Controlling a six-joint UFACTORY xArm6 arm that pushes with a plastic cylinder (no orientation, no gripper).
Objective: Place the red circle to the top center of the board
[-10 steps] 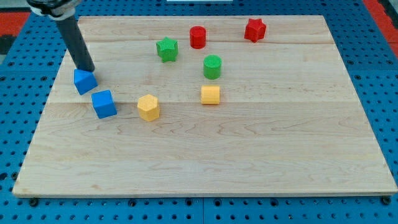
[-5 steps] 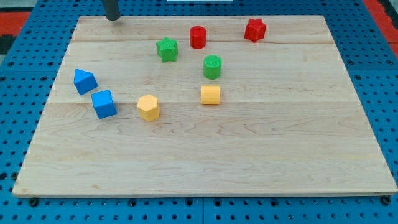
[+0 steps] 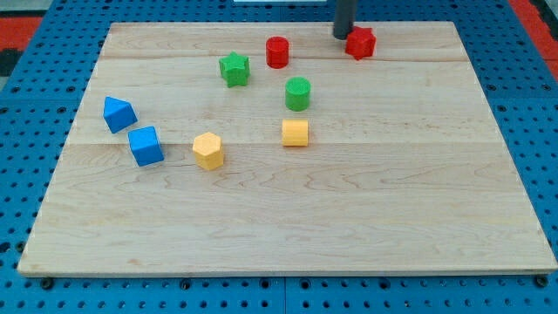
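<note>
The red circle [image 3: 277, 51], a short red cylinder, stands near the board's top edge, slightly left of centre. My tip [image 3: 342, 36] is at the view's top, right of the red circle and touching or nearly touching the left side of the red star [image 3: 360, 42]. The rod rises out of the view's top. A green star [image 3: 234, 68] lies just left and below the red circle. A green circle [image 3: 298, 92] lies below it.
A yellow block [image 3: 296, 133] and a yellow hexagon [image 3: 208, 150] lie mid-board. A blue triangle-like block [image 3: 118, 113] and a blue cube [image 3: 146, 146] sit at the left. The wooden board [image 3: 349, 218] rests on a blue pegboard.
My tip went from beside the blue triangle at the left, along the board's top edge, to the left side of the red star. The red star shifted slightly right. Other blocks are unmoved.
</note>
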